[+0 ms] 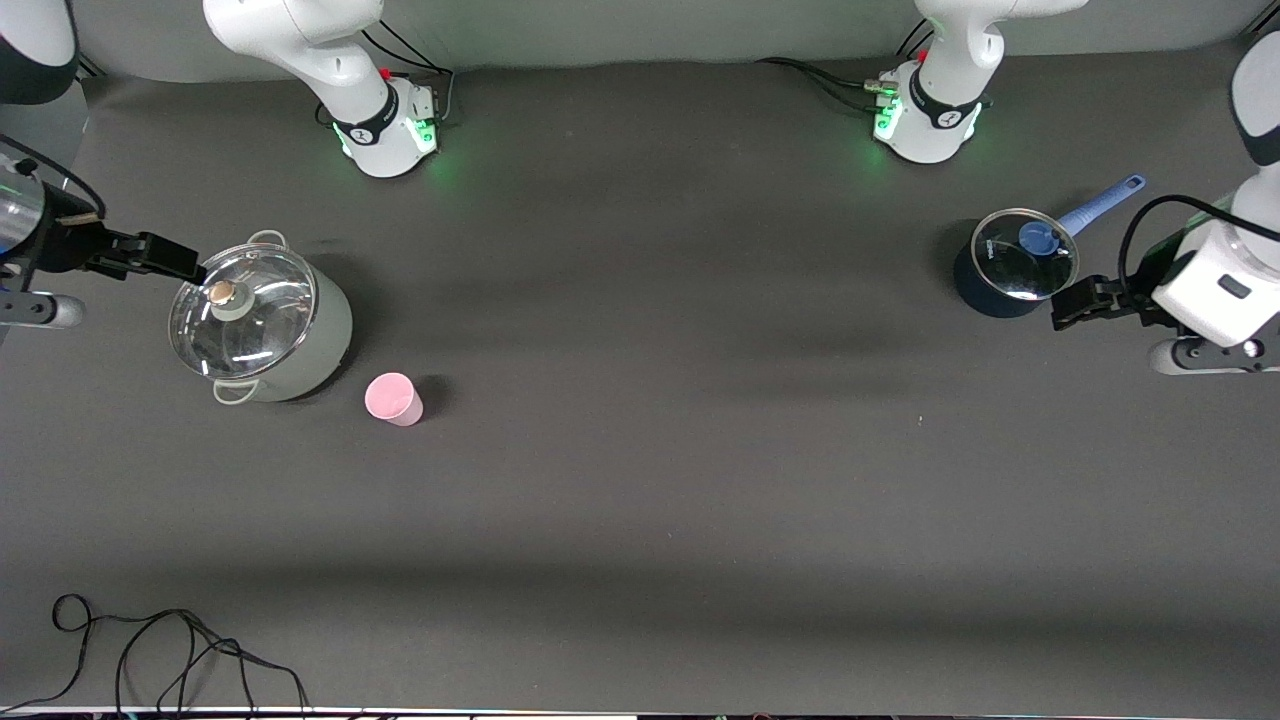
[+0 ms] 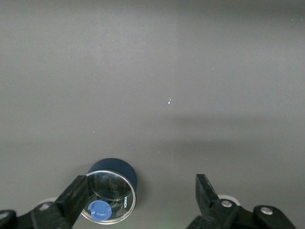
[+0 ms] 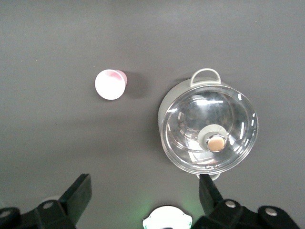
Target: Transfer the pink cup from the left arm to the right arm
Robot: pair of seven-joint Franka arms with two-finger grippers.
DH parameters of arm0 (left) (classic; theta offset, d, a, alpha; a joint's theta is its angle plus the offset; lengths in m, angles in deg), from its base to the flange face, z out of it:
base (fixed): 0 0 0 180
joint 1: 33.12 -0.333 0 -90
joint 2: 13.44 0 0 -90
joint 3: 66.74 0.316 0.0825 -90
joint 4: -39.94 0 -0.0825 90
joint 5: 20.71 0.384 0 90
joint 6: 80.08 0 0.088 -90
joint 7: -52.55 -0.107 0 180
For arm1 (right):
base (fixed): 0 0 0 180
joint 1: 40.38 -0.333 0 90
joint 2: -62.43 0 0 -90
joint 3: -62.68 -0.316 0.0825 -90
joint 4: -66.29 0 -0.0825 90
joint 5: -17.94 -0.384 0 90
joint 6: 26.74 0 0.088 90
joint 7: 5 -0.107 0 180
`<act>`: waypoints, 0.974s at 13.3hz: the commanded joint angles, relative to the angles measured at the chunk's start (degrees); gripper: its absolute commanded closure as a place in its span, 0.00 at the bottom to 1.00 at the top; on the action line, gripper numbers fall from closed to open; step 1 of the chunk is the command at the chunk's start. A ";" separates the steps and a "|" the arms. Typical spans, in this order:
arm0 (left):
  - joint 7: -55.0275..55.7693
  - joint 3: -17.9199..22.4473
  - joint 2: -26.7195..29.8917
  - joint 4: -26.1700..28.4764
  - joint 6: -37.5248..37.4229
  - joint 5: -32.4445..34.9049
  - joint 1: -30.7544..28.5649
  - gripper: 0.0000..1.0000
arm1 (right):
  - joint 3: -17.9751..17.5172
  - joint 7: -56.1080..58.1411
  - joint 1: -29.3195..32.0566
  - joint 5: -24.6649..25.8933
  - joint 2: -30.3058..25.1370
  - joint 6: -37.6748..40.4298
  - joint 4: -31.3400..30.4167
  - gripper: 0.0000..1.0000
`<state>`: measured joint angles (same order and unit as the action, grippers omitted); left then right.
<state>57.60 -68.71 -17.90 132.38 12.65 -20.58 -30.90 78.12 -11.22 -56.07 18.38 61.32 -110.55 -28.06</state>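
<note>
The pink cup (image 1: 393,398) stands on the dark table, nearer to the front camera than the pale lidded pot and close beside it, toward the right arm's end. It also shows in the right wrist view (image 3: 110,84). No gripper touches it. My right gripper (image 1: 165,258) is open and empty, up over the table edge beside the pot; its jaws (image 3: 145,195) stand wide apart. My left gripper (image 1: 1078,300) is open and empty over the table beside the dark blue saucepan, at the left arm's end; in its wrist view (image 2: 141,195) nothing is between the fingers.
A pale green pot with a glass lid (image 1: 260,325) stands next to the cup; it also shows in the right wrist view (image 3: 207,126). A dark blue saucepan with a glass lid (image 1: 1012,262) and blue handle sits at the left arm's end (image 2: 112,191). A black cable (image 1: 150,650) lies along the front edge.
</note>
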 commanded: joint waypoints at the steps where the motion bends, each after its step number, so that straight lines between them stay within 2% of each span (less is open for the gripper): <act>1: -5.91 3.81 1.20 -0.07 -0.27 -2.50 1.92 0.00 | 0.82 -0.38 -0.13 0.53 0.93 0.23 3.09 0.00; 4: -4.97 3.55 1.64 0.02 0.25 -2.24 1.65 0.00 | 2.84 -0.02 0.32 -2.28 1.73 0.05 4.52 0.00; 7: -1.45 3.02 2.17 0.02 1.48 -1.54 1.30 0.00 | 2.93 -0.02 0.14 -2.55 1.46 -2.06 3.99 0.00; 11: -0.83 -0.58 2.78 0.19 1.13 -1.45 -1.77 0.00 | 2.32 -0.28 -2.93 -1.59 -0.20 -3.64 0.84 0.00; 13: -0.83 -0.59 3.05 0.28 1.04 -1.45 -1.78 0.00 | 2.23 -0.28 -3.02 -1.32 -0.21 -3.73 0.74 0.00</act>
<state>55.84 -68.33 -16.24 132.27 14.04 -22.13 -31.65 80.21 -11.25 -58.69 17.06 61.97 -113.30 -26.26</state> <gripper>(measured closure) 0.000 0.000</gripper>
